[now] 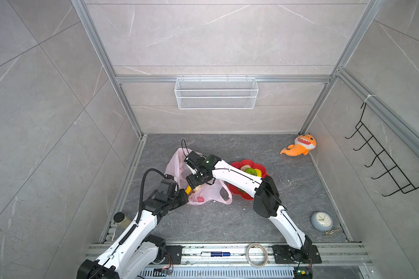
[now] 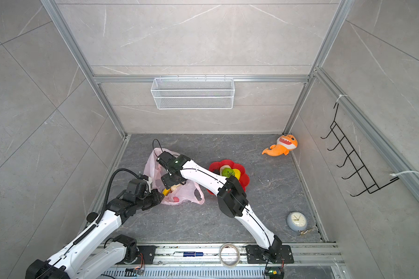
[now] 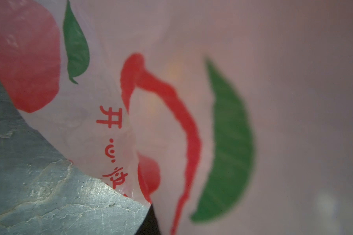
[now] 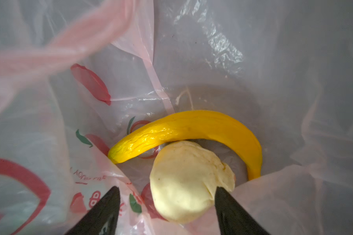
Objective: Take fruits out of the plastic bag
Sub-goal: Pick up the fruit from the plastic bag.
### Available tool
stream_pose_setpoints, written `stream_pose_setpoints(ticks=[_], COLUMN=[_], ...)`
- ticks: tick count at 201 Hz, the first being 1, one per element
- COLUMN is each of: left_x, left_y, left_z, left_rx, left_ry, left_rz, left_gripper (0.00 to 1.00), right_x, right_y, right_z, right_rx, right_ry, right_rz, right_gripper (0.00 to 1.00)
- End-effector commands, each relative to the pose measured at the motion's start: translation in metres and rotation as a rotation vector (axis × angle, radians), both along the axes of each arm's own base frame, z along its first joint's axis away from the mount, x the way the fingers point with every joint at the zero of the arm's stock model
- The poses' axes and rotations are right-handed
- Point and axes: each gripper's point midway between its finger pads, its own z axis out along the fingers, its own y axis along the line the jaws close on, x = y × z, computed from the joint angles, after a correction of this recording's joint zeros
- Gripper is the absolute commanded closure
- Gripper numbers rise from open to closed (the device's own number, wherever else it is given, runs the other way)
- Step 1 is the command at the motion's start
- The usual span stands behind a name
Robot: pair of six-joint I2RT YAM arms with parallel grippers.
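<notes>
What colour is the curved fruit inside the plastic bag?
Bright yellow. The banana shows best in the right wrist view.

bright, even | glare on plastic bag (image 4: 222,46) | left wrist view blurred

The thin translucent pink plastic bag (image 4: 192,50) is crinkled, with a sheen where light catches it. The curved yellow banana (image 4: 202,124) looks like glossy plastic, wrinkled toward one end; the lumpy beige fruit (image 4: 181,183) is matt and creased. The dark grey stone-look tabletop (image 3: 39,193) is rough and veined.
</notes>
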Motion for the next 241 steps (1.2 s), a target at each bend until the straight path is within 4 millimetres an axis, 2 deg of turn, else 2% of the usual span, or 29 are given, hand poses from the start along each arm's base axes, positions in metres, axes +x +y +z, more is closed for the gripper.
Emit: stream_pose_setpoints(ticks=[1, 75, 118, 154, 166, 192, 218, 241], left_x=[0.005, 0.011, 0.013, 0.015, 0.015, 0.016, 0.015, 0.015], left_y=[-0.006, -0.005, -0.004, -0.003, -0.003, -0.003, -0.002, -0.001], left_z=[0.009, 0.01, 0.011, 0.014, 0.015, 0.015, 0.014, 0.013], left_rx=[-0.028, -0.028, -0.028, -0.026, -0.027, -0.028, -0.025, -0.022], left_ry=[-0.054, -0.077, -0.082, -0.091, -0.095, -0.095, -0.091, -0.091], left_rz=[-0.021, 0.001, 0.005, 0.015, 0.018, 0.024, 0.026, 0.031], left_gripper=[0.83, 0.86, 0.87, 0.88, 0.88, 0.88, 0.89, 0.89], right_x=[-0.001, -0.008, -0.009, -0.011, -0.01, -0.009, -0.008, -0.007], right_y=[-0.01, -0.021, -0.019, -0.018, -0.018, -0.016, -0.01, -0.007], right_z=[-0.006, -0.024, -0.039, -0.048, -0.049, -0.046, -0.035, -0.018], right_rx=[-0.078, -0.137, -0.148, -0.158, -0.158, -0.142, -0.108, -0.076], right_ry=[-0.009, 0.026, 0.05, 0.067, 0.066, 0.062, 0.049, 0.024], right_rz=[0.012, 0.018, 0.019, 0.028, 0.031, 0.035, 0.042, 0.046], right_gripper=[0.2, 0.14, 0.14, 0.18, 0.2, 0.35, 0.49, 0.54])
